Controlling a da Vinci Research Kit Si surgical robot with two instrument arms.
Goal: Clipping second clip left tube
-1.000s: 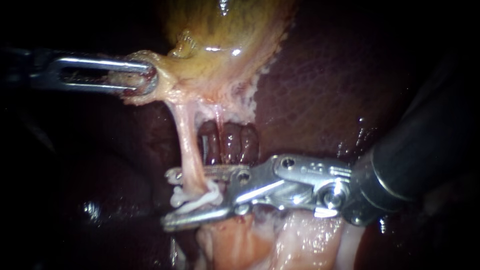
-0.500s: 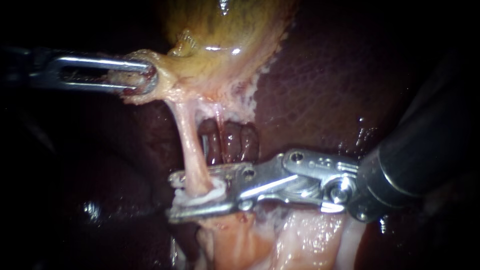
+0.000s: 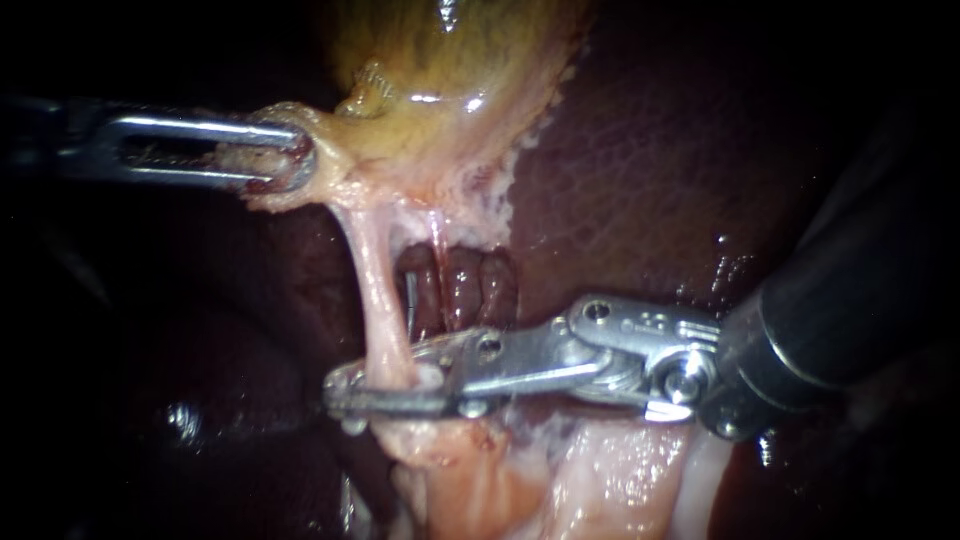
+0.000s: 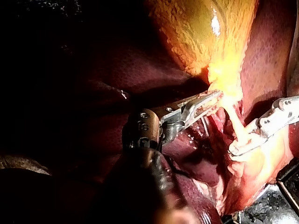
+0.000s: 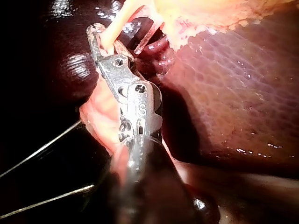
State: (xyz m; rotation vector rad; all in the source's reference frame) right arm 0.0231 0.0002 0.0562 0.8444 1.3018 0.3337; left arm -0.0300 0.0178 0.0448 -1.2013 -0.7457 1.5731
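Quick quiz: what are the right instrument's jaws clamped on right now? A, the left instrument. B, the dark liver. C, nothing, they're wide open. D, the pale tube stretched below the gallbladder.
D: the right instrument has both jaws pressed on the pale tube from two sides, while the left instrument holds the gallbladder.

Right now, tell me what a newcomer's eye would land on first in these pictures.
The eye goes first to the right instrument, its steel jaws shut on the pale tube low in the middle of the endoscope view. Next comes the glistening yellow gallbladder above it. The left instrument grips the gallbladder's edge in its jaws, with the tube stretched taut over the dark liver.
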